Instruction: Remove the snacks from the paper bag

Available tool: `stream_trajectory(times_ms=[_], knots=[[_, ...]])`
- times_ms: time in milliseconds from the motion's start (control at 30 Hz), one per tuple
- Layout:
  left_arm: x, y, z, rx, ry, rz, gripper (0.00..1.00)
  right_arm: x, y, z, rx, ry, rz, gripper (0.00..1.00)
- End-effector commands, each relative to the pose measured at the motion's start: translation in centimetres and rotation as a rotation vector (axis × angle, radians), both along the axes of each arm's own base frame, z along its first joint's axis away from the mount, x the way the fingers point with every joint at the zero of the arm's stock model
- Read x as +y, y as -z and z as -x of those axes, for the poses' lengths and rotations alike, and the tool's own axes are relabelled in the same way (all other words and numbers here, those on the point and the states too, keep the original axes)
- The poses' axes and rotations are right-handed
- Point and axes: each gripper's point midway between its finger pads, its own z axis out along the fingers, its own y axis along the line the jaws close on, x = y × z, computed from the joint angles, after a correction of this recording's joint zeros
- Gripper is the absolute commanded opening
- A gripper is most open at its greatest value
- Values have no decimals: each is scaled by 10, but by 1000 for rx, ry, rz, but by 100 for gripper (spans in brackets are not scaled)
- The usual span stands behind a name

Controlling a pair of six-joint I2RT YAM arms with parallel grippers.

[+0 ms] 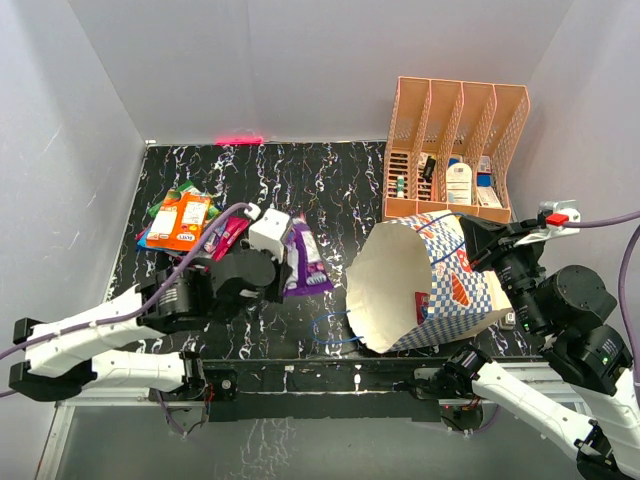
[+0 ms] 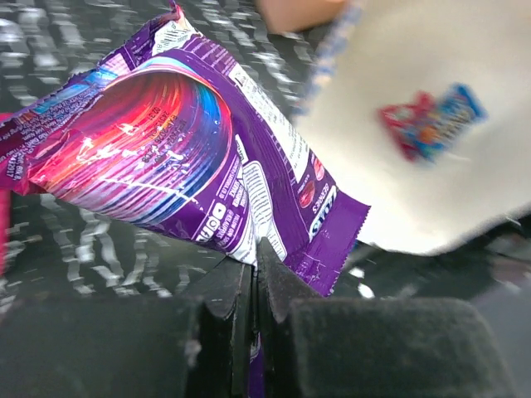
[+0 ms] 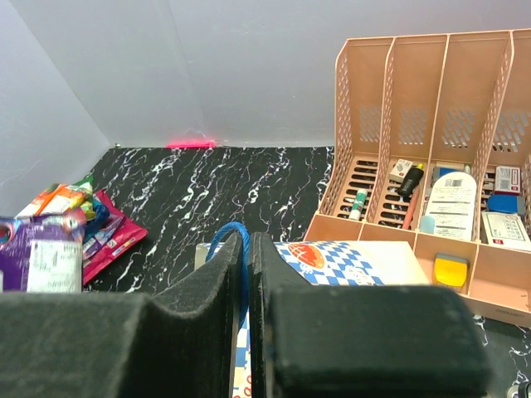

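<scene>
Snacks (image 1: 185,222) sit in a pile at the upper left of the top view. The left claw (image 2: 255,261) is clenched on the edge of a purple packet (image 2: 182,157), just left of the middle. The paper bag (image 1: 390,285) lies on its side at the right, with its mouth facing left. The right claw (image 3: 247,249) pinches its blue cord (image 3: 226,236) handle. I think the purple packet goes to the pile next, and then the claw must let go. A red-and-blue packet (image 2: 431,124) sits inside the bag.

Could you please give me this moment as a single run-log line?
left end effector: shut on purple packet | right end effector: shut on blue handle | paper bag: on side, red-blue packet inside
</scene>
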Motion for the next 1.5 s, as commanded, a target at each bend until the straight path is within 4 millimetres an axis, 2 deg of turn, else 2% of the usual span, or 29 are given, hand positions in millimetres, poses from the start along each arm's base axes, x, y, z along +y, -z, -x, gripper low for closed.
stream_trajectory(times_ms=[0, 67, 167, 333, 433, 533, 733, 867, 967, 1033, 1233, 1467], knots=[[59, -20, -57, -208, -324, -243, 0, -6, -18, 3, -61, 13, -31, 7], [68, -29, -81, -251, -366, -248, 0, -6, -20, 3, -64, 14, -32, 7], [78, -36, -121, -235, -413, -160, 0, -5, -23, 3, -66, 10, -35, 7], [99, -45, -175, -225, -509, -86, 0, -3, -28, 4, -79, -4, -52, 7], [127, -53, -204, -230, -588, 38, 0, -2, -31, 5, -85, -11, -58, 7], [163, -51, -223, -204, -684, 177, 0, -3, -33, 6, -89, -13, -62, 7], [220, -29, -232, -166, -860, 318, 0, -5, -37, 9, -106, -16, -76, 7], [252, -3, -234, -89, -941, 406, 0, -5, -37, 10, -108, -19, -74, 7], [262, 14, -230, -50, -962, 450, 0, -5, -39, 10, -111, -22, -67, 7], [265, 17, -225, -56, -974, 464, 0, -5, -41, 10, -113, -22, -69, 7], [268, 42, -221, -31, -987, 446, 0, -5, -39, 11, -111, -26, -75, 7], [267, 60, -222, -7, -976, 439, 0, -8, -39, 14, -110, -18, -77, 7]])
